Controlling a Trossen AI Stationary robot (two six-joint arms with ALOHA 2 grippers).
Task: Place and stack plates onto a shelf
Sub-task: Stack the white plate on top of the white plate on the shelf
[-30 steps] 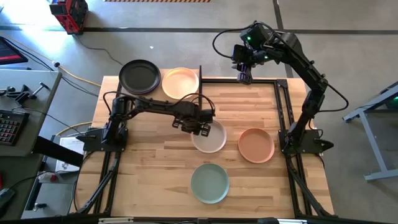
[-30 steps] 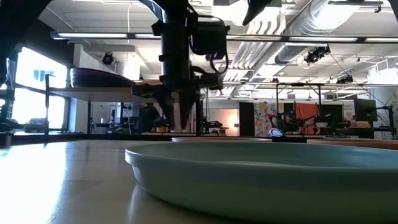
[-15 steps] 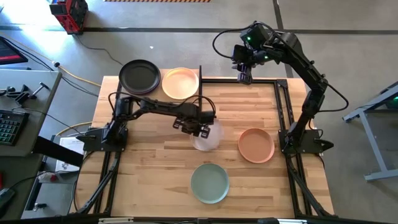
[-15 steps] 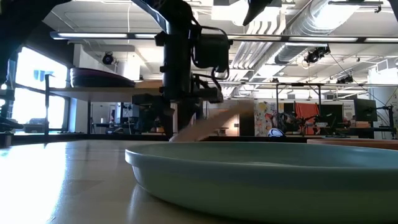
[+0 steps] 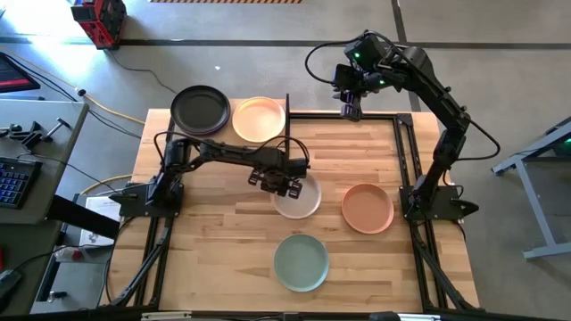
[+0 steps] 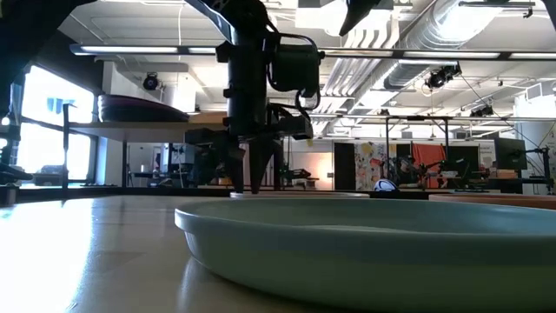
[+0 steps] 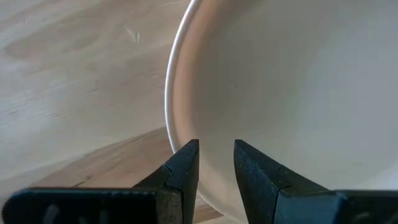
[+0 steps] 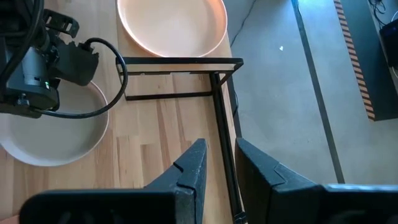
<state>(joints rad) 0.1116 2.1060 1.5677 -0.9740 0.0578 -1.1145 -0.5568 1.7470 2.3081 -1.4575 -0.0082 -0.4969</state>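
1. Spreading across the middle of the high view, the table [image 5: 223,223] has three plates lying flat on it: a cream plate [image 5: 302,198] near the centre, an orange plate [image 5: 368,208] beside it toward the right arm, and a green plate [image 5: 301,261] nearer the front edge.
2. Beyond the far edge of the table sits the shelf [image 5: 230,134], holding a black plate [image 5: 200,109] and a beige plate [image 5: 259,119] side by side. By my judgement more than two plates are placed and three are left to move; the low view shows a purple rim under the black one, a stack that cannot be told from above.
3. The right arm waits high over the far right corner, its right gripper [image 8: 216,163] holding nothing, with only a narrow gap between the fingers.
4. The left gripper [image 5: 284,181] is down at the cream plate's rim on the shelf side. The left wrist view shows its fingers [image 7: 184,168] slightly apart, straddling the rim without clearly pinching it; the low view shows the plate flat on the table.
5. This looks like the start of a pickup, with the grasp not yet made.
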